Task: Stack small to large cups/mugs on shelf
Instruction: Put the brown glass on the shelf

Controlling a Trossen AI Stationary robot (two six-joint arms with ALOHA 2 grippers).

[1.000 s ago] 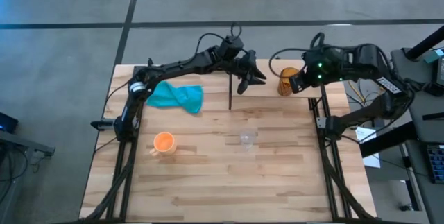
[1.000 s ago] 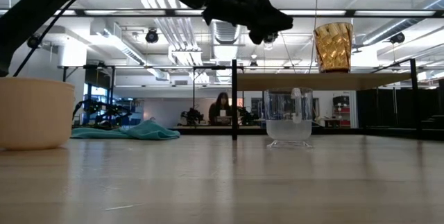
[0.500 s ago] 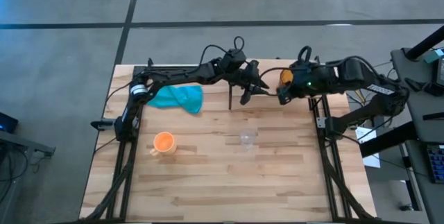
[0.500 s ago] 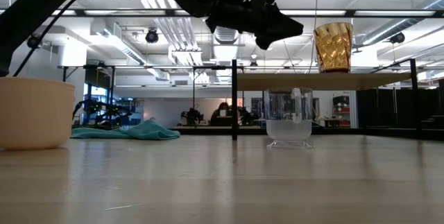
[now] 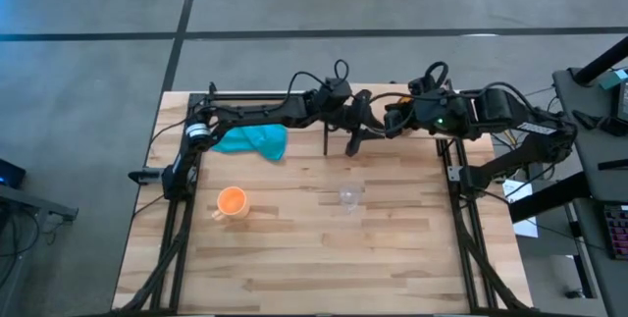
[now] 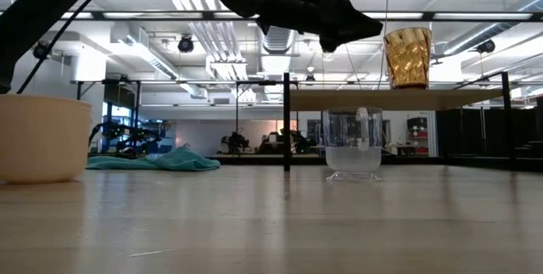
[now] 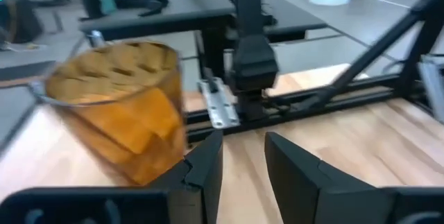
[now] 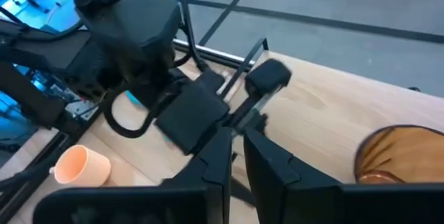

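Note:
The brown wood-grain cup (image 6: 407,56) stands upright on the shelf (image 6: 441,100), bottom on the board. In the left wrist view the brown cup (image 7: 118,113) is close beside my left gripper (image 7: 243,158), which hovers open by a narrow gap above the shelf's near-left end (image 5: 355,132). My right gripper (image 8: 236,148) hangs over the shelf beside the cup (image 8: 402,156), its fingers nearly together, and faces the left gripper. The clear glass cup (image 5: 350,197) and the orange mug (image 5: 232,201) stand on the tabletop.
A teal cloth (image 5: 251,138) lies near the table's far left. The shelf's black post (image 6: 287,121) rises just under the left gripper. Both arms crowd the far middle of the table; the plank tabletop in front of the mug and the glass cup is empty.
My left gripper has moved toward the table's right, closing in on the brown cup. My right gripper has swung from beside the cup toward the table's left, so the two grippers now stand close together. The cups have not moved.

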